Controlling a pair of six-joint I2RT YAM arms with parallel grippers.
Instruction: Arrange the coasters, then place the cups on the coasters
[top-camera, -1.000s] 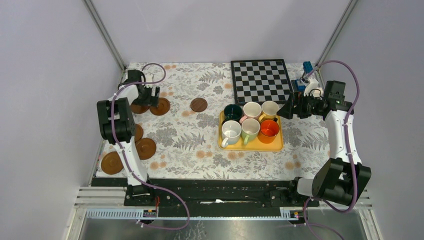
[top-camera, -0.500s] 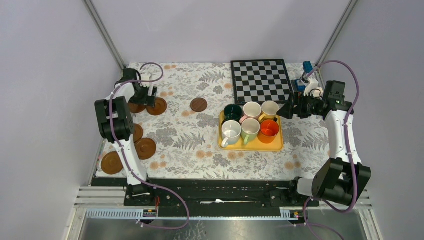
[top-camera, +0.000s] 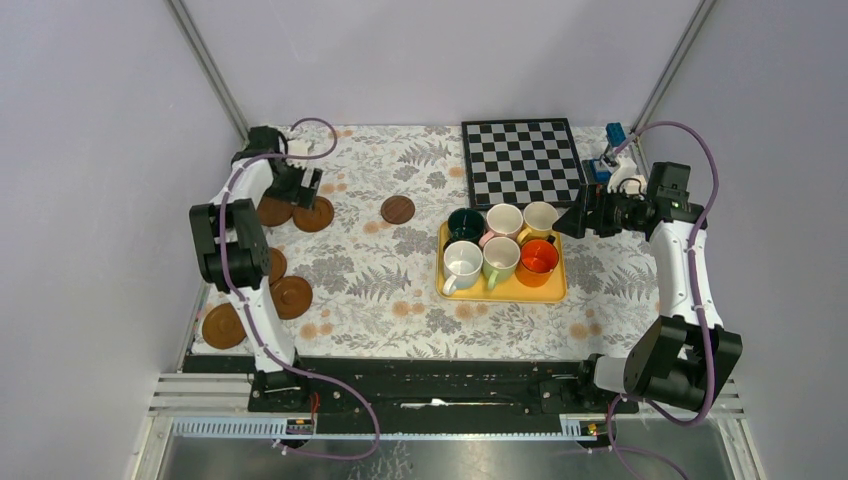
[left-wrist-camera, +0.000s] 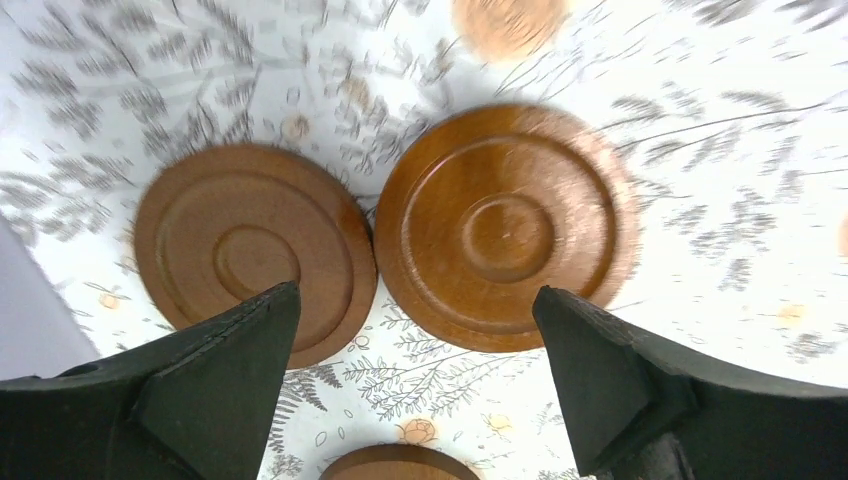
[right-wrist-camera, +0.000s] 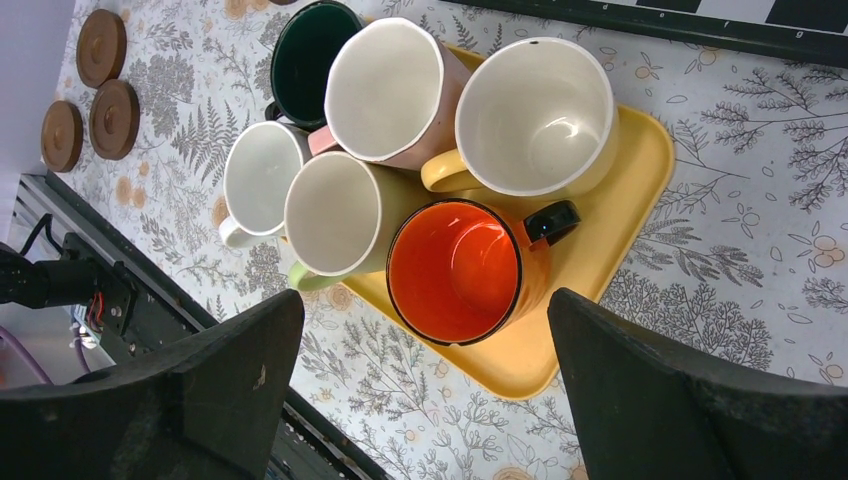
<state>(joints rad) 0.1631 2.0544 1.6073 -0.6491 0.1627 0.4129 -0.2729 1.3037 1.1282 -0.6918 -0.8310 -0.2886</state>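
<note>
Brown coasters (left-wrist-camera: 505, 225) scattered, unarranged; two lie side by side under left gripper (left-wrist-camera: 415, 300) (jaws apart, empty). All six cups (right-wrist-camera: 385, 90) wait on yellow tray (right-wrist-camera: 620, 210) beneath right gripper (right-wrist-camera: 425, 300), likewise spread, holding nothing.

6 upright cups (top-camera: 500, 258) close together; 6 flat brown coasters (top-camera: 398, 209) leftward.

Lit brightly and evenly from overhead, with soft, faint shadows. Blurred by motion ahead of the left gripper (left-wrist-camera: 415, 293); looked sharp ahead of the right gripper (right-wrist-camera: 425, 298).
</note>
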